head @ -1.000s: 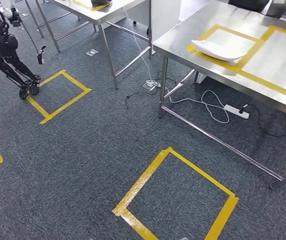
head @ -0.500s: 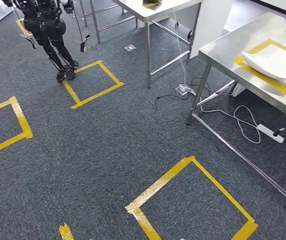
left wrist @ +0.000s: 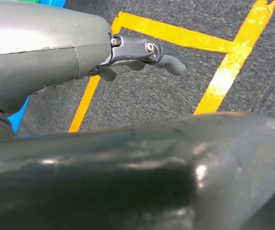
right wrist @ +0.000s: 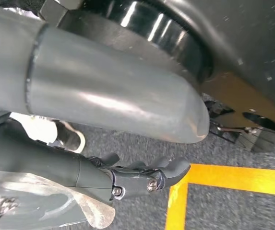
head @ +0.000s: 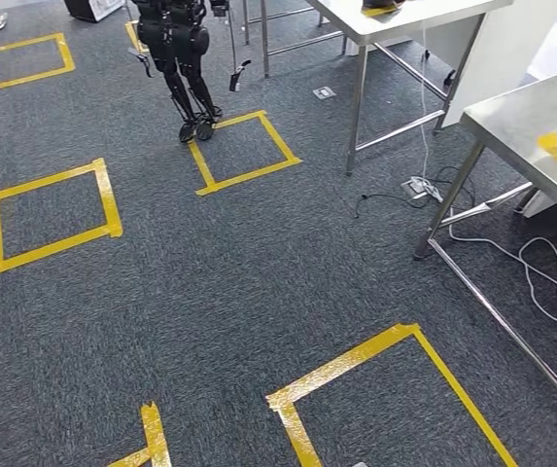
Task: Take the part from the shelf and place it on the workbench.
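Workbench [head: 524,122] has slid right, cut off at frame edge.

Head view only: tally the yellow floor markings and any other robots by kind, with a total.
Whole yellow tape squares: 3
Yellow tape marks cut off by the bottom edge: 2
Black robot: 1
Total: 6

grey ribbed cover, dark fingers [left wrist: 166,60], silver screws
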Robot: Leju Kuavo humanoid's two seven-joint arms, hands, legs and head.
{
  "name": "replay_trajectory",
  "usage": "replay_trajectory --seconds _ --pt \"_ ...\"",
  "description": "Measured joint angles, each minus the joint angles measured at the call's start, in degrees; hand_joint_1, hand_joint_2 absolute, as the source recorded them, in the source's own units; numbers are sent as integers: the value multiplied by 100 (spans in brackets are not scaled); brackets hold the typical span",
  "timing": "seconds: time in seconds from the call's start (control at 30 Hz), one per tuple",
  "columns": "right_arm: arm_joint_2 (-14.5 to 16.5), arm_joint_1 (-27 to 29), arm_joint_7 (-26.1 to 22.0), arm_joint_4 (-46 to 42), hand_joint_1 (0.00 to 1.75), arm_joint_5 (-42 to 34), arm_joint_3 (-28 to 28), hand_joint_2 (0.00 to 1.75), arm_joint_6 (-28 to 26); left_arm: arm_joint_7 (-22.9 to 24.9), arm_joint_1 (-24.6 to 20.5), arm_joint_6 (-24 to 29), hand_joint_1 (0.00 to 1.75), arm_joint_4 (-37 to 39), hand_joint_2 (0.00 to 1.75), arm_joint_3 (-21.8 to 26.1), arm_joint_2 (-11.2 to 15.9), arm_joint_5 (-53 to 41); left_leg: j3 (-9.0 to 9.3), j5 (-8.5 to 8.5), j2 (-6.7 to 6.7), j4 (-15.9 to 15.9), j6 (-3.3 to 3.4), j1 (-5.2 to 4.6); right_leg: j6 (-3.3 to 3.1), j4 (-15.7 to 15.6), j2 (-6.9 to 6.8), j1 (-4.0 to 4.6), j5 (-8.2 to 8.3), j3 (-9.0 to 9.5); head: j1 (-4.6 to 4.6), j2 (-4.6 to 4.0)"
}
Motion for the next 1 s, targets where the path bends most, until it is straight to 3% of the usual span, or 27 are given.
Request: replay_trajectory --seconds 0.07,0.13,0.17,0.23,0.3,0.37,0.4,0.43,0.5,0.53,0.6,0.67,0.73,0.8,0.87,0.9,0.93,1.0 --pt "-1 -5 -8 0 0 12 1 0 -1 27 -22 -10 0 0 0 -1 -6 -6 227 74 178 -447 64 -44 74 3 -123 28 -55 10 4 0" --pt "-1 -28 -12 0 0 30 2 0 -2 67 -15 -26 0 3 0 -2 -11 2 235 36 123 -485 148 -70 131 -8 -235 35 -90 55 13 0" --pt "0 -46 -12 -1 0 42 2 0 -2 84 1 -34 0 5 0 -2 -15 12 237 40 66 -497 181 -69 159 3 -222 23 -119 79 18 -1" --pt "1 -69 -10 -2 0 55 2 0 -2 98 6 -46 0 9 0 -1 -17 26 241 60 -45 -518 258 -56 198 269 28 1 -314 -15 35 -1" --pt "1 -65 -2 -2 0 59 2 0 -2 85 -20 -45 0 9 0 1 -16 29 238 68 -167 -524 315 -53 201 981 343 -3 -666 -382 56 0" --pt "1 -47 6 -2 0 60 2 0 1 68 -40 -43 0 9 0 1 -10 39 242 65 -320 -522 337 -68 188 1641 440 3 -834 -777 58 0" --pt "1 -37 7 -2 0 61 2 0 2 63 -42 -42 0 9 0 1 -5 45 250 63 -405 -521 340 -74 176 1704 457 5 -754 -864 57 0" --pt "1 -26 7 -2 0 61 2 0 4 63 -43 -41 0 9 0 1 -1 49 260 62 -495 -520 339 -77 160 1533 482 5 -562 -843 57 0" --pt "0 -17 6 -2 0 62 2 0 6 60 -50 -41 0 9 0 1 2 50 276 58 -659 -517 331 -80 118 787 676 2 -93 -588 56 0" --pt "-1 -14 5 -1 0 62 2 0 7 56 -59 -42 0 9 0 1 1 46 271 54 -737 -506 317 -83 103 445 793 -7 51 -452 54 0" --pt "-2 -21 6 0 0 63 2 0 7 49 -67 -44 0 9 0 1 0 33 239 62 -863 -500 258 -72 78 145 923 -4 118 -306 50 0" --pt "-2 -40 10 0 0 67 2 0 7 48 -49 -47 0 11 0 1 4 25 211 78 -953 -506 185 -49 34 93 821 0 140 -254 49 0" --pt "-4 -45 13 0 0 72 2 0 -4 48 -35 -55 0 13 0 1 8 43 128 -48 -759 -330 128 -57 -32 30 675 -10 173 -216 40 0" --pt "-6 -32 17 0 0 73 2 0 -14 48 -48 -75 0 13 0 13 7 101 -146 -387 -426 271 79 -58 -77 0 492 -1 169 -186 31 0" --pt "-6 -13 23 0 0 73 2 0 -12 48 -54 -119 0 13 0 34 4 148 -454 -646 -299 923 30 -24 -92 2 300 11 145 -173 27 0" --pt "-6 -7 24 0 0 73 2 0 -11 48 -44 -144 0 13 0 44 3 152 -499 -633 -274 1025 10 -4 -89 3 211 12 132 -164 27 0" --pt "-6 -5 25 0 0 75 2 0 -9 51 -31 -161 0 13 0 53 2 142 -432 -513 -245 904 -5 15 -80 4 131 12 119 -151 26 0" --pt "-6 -10 23 0 0 92 2 0 -1 70 -16 -173 0 13 0 73 2 115 -60 -148 -43 196 -17 35 -44 5 -16 13 82 -103 25 0"
